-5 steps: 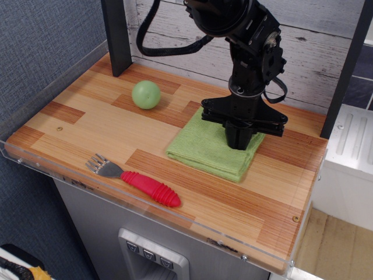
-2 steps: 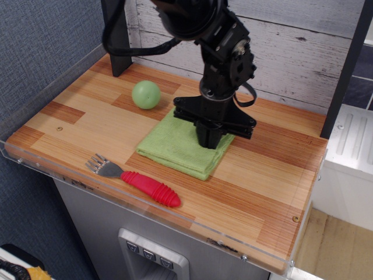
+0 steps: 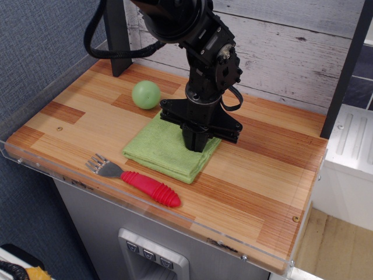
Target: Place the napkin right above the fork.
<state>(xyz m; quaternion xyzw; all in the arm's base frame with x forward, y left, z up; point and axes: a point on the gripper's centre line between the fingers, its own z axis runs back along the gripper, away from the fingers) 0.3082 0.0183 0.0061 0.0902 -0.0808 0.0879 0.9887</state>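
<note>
The napkin is a folded light-green cloth lying flat on the wooden table, just behind the fork. The fork has silver tines pointing left and a ribbed red handle, and lies near the table's front edge. My black gripper points straight down and presses on the napkin's right rear part. Its fingers look closed together on the cloth; the tips are buried in the fabric.
A pale-green ball sits behind the napkin to the left. A dark post stands at the back left. A clear plastic lip runs along the table's front edge. A white plank wall is behind.
The gripper has dragged the napkin leftward and a little forward across the table, from the right-centre to just behind the fork's handle. The fork and ball have not moved.
</note>
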